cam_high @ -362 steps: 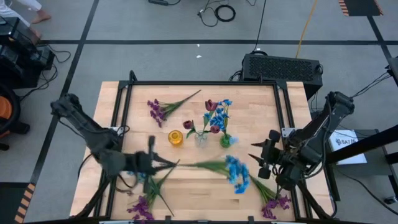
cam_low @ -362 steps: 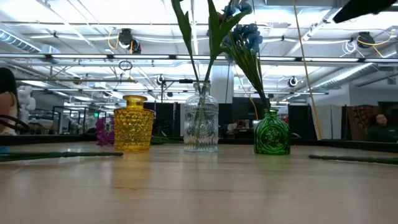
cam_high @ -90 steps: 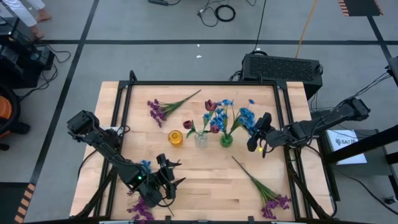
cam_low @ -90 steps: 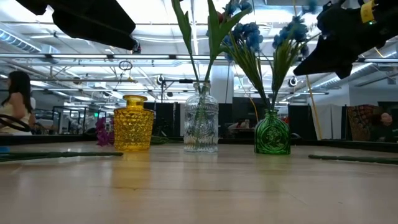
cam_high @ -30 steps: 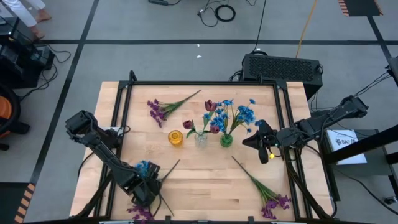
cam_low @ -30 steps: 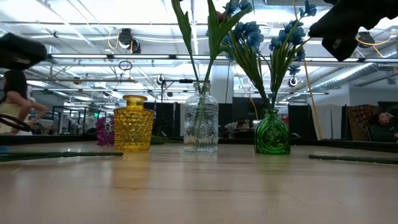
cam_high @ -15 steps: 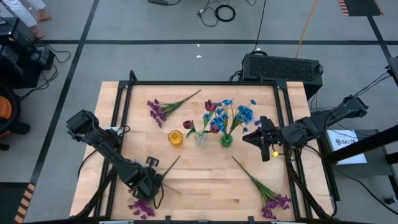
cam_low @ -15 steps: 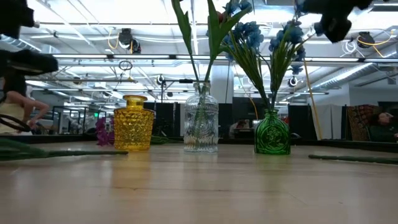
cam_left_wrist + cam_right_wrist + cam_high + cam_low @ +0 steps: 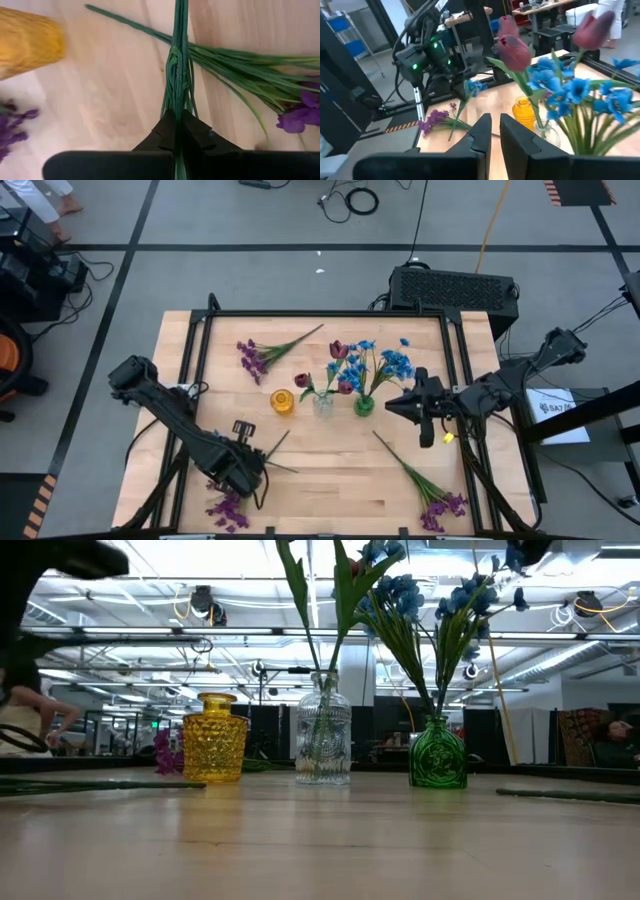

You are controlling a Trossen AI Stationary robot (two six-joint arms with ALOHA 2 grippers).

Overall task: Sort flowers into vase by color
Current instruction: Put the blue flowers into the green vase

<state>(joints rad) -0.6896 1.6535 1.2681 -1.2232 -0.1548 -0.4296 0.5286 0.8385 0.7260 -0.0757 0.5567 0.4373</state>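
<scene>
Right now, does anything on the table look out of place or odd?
Nothing damaged or spilled. The yellow vase is empty, while purple sprigs lie loose on the table. The left tool is shut on one green stem.

A black box (image 9: 455, 287) sits on the grey floor (image 9: 250, 270) just behind the wooden counter (image 9: 320, 470). Coiled cables (image 9: 355, 200) lie farther back; an orange cord (image 9: 492, 220) runs alongside.

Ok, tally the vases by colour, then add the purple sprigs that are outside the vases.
Yellow vase: 1
Clear vase: 1
Green vase: 1
Purple sprigs outside the vases: 3
Total: 6
</scene>
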